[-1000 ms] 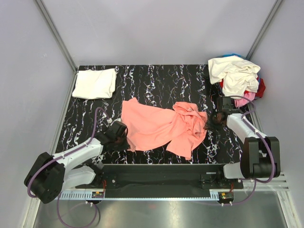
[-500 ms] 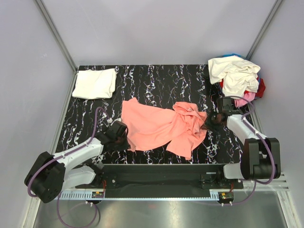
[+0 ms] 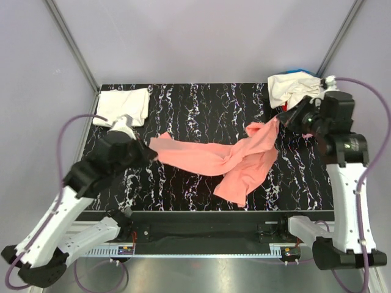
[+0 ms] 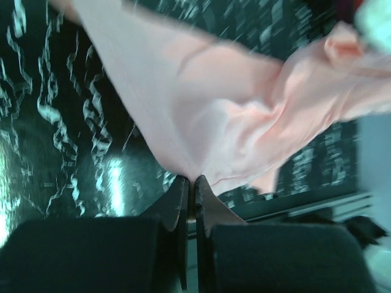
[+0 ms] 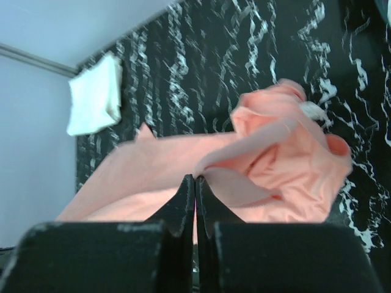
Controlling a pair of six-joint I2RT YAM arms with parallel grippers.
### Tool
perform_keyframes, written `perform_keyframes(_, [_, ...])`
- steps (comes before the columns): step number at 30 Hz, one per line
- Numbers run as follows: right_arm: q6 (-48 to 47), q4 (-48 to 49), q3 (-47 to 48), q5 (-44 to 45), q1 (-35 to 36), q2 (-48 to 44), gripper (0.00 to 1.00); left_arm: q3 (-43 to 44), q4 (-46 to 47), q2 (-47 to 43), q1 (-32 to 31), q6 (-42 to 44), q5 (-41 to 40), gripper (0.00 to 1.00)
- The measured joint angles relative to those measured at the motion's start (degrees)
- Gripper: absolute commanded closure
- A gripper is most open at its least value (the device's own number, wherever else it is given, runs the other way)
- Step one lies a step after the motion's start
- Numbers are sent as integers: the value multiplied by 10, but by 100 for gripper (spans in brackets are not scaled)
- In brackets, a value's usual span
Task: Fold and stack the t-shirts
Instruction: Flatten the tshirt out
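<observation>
A salmon-pink t-shirt [image 3: 214,159] hangs slack above the black marbled table [image 3: 201,101] between my two raised arms. My left gripper [image 3: 148,148] is shut on its left edge; in the left wrist view the cloth [image 4: 208,116] runs up out of the closed tips [image 4: 190,180]. My right gripper [image 3: 282,116] is shut on the shirt's upper right corner, and the right wrist view shows fabric [image 5: 263,165] pinched at the tips [image 5: 195,178]. The lower right part of the shirt sags to the table. A folded white t-shirt [image 3: 123,106] lies at the back left.
A heap of unfolded t-shirts [image 3: 299,91], cream on top with red and blue showing, sits at the back right corner behind my right gripper. Grey walls enclose the table on three sides. The folded white shirt [image 5: 95,94] also shows far off in the right wrist view.
Both arms have risen from the table, lifting the salmon-pink shirt. The left gripper moved back and left, the right gripper back and right, with the shirt hanging slack between them.
</observation>
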Motion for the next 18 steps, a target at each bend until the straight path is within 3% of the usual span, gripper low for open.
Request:
perform_keyframes(4, [9,-63,120,16,0,-23,100,162,-63,-8,0,21,-13,100])
perform_keyframes(11, [24,-173,319,84,0,-30,100,373,-154,8,0,65,-28,100])
perform_keyframes(18, [34,-208,436,186,0,-95,100,437,-124,-47,0,134,-7,100])
